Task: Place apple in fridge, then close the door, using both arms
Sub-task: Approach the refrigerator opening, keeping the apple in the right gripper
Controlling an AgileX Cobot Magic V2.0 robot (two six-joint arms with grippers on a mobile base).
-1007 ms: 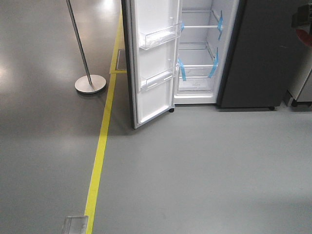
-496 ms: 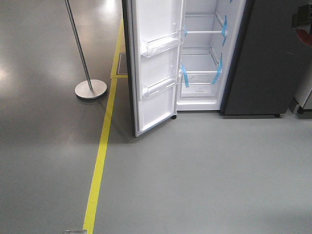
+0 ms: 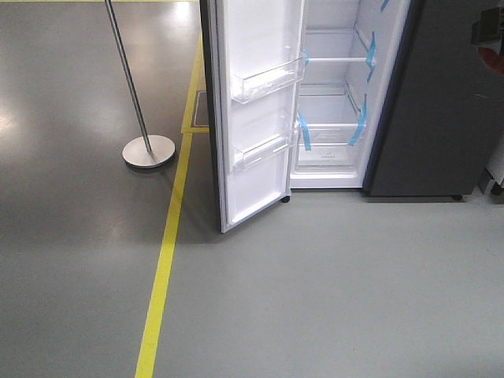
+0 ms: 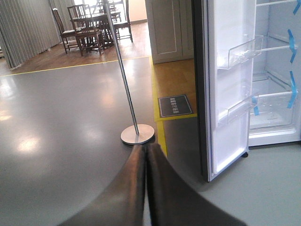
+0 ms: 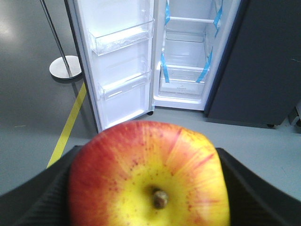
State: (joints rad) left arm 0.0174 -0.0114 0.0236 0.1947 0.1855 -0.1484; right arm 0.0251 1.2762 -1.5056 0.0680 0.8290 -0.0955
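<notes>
— Fingers (image 4: 134,188) of the left gripper (image 4: 146,151) are seen pressed together, with nothing between them. How is the other side held?

— On the right gripper (image 5: 148,149), the fingers (image 5: 256,188) are closed against both flanks of the apple (image 5: 148,183). It is carried stem toward the camera, well short of the fridge (image 3: 331,72). Nothing has been placed inside yet.

— What could be judged to go wrong?

— The door (image 3: 256,157) is swung wide at about 12 o'clock in the front view, with the open compartment at 1 o'clock. If the right arm is brought in too far toward 11 o'clock, the apple could be knocked on the door bins (image 3: 268,79). A round fruit pinched on two sides only could be twisted out by such a bump. If it is released carelessly on a glass shelf (image 3: 335,59), it could roll off the front edge. The door could also be pushed onto the right arm if it is closed before that arm is drawn clear.

— And the pole stand (image 3: 148,150)?

— It is stood at 10 o'clock, apart from the door. It could be clipped if a wide swing is taken by the left arm.

— What is given by one view only?

— The apple is shown plainly only by the right wrist view. Chairs (image 4: 77,23) far behind are shown only by the left wrist view. The stretch of floor (image 3: 315,299) before the fridge is laid out fully only by the front view.
</notes>
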